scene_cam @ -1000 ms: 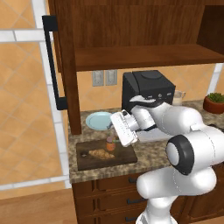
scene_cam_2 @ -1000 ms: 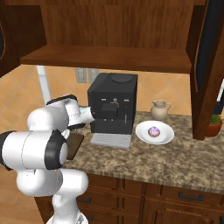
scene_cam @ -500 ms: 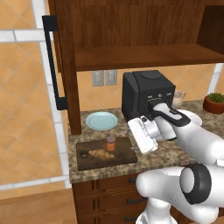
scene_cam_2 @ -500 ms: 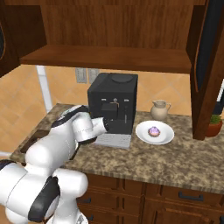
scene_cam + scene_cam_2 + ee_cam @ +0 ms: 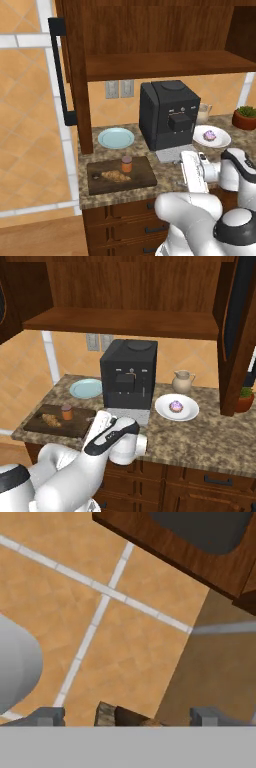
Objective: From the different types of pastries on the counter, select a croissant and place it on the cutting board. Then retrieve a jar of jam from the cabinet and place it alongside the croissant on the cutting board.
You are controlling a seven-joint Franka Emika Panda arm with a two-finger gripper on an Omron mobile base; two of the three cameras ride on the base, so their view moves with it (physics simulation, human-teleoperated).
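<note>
Croissant [image 5: 115,176] and jar of jam [image 5: 127,163] on cutting board [image 5: 145,174], left of gripper [image 5: 194,172]; coffee machine [image 5: 166,121] behind gripper.

All three pictures are rendered and evenly, softly lit; no glare or blown highlights are seen. In both base views the light seems to come from above and in front. The underside of the cabinet [image 5: 150,30] is kept dark, but the wall beneath its shelf is evenly bright. Only faint shadows are laid on the table [image 5: 210,436] around the coffee machine [image 5: 167,120] and the cutting board [image 5: 120,175]. Edges are slightly soft and pixelated, so small details are smeared. In the hand view the tiled surface [image 5: 115,637] is bright, a broad brownish shadow is spread over its right side, and nearby forms are blurred.
</note>
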